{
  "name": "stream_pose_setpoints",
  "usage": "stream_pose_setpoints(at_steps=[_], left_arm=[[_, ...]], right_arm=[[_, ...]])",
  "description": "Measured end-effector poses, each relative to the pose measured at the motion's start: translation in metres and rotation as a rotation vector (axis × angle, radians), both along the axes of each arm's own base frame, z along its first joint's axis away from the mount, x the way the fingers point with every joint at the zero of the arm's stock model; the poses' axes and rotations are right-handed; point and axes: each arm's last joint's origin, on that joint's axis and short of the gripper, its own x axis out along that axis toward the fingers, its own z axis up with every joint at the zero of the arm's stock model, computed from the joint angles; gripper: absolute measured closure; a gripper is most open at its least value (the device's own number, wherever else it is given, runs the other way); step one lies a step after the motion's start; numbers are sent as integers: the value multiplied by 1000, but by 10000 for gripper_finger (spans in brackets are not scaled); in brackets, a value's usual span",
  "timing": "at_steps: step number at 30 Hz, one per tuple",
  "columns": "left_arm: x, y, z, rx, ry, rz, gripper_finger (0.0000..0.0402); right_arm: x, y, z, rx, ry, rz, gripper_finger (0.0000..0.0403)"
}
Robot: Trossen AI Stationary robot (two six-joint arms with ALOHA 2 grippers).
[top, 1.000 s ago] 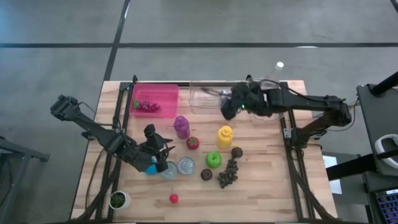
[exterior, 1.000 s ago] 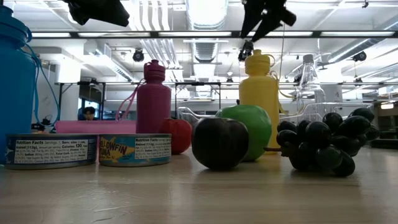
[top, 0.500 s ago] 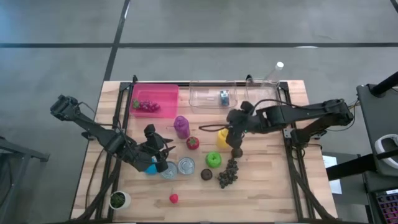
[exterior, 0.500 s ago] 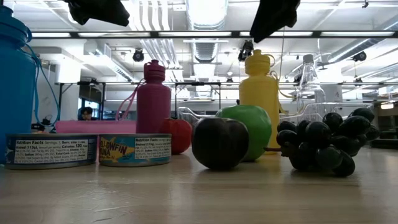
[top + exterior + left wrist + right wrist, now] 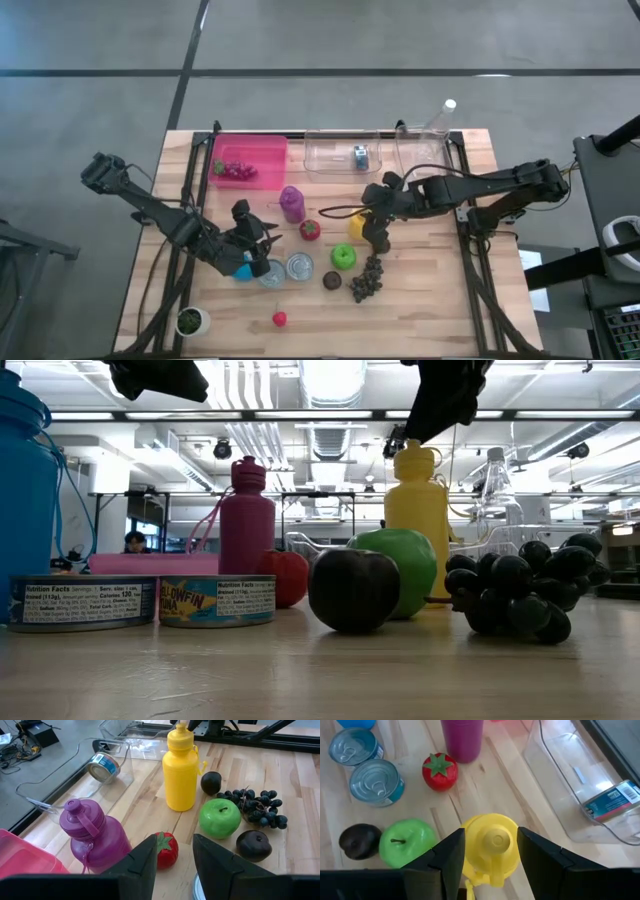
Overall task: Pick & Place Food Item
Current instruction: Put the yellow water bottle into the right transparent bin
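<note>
The right gripper (image 5: 487, 862) hangs directly over the yellow plastic squeeze bottle (image 5: 489, 847), fingers spread either side of its cap. The bottle stands upright mid-worktop (image 5: 430, 290), beside the green apple (image 5: 343, 256). The left gripper (image 5: 172, 857) waits by the tins (fingers parted, holding nothing).

Yellow bottle (image 5: 358, 222), upright, beside green apple (image 5: 343, 256)

tuna can (image 5: 217, 601): "YELLOWFIN TUNA" | next can (image 5: 82, 603): "Nutrition Facts"
</note>
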Motion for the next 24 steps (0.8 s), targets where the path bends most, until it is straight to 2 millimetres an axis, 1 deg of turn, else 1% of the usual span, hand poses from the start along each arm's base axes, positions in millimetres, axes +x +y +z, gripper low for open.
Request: stream_pose_setpoints(at_steps=[24], left_arm=[[0,0,0,5,3,-3,271]], right_arm=[[2,0,3,-3,-24,5,225]])
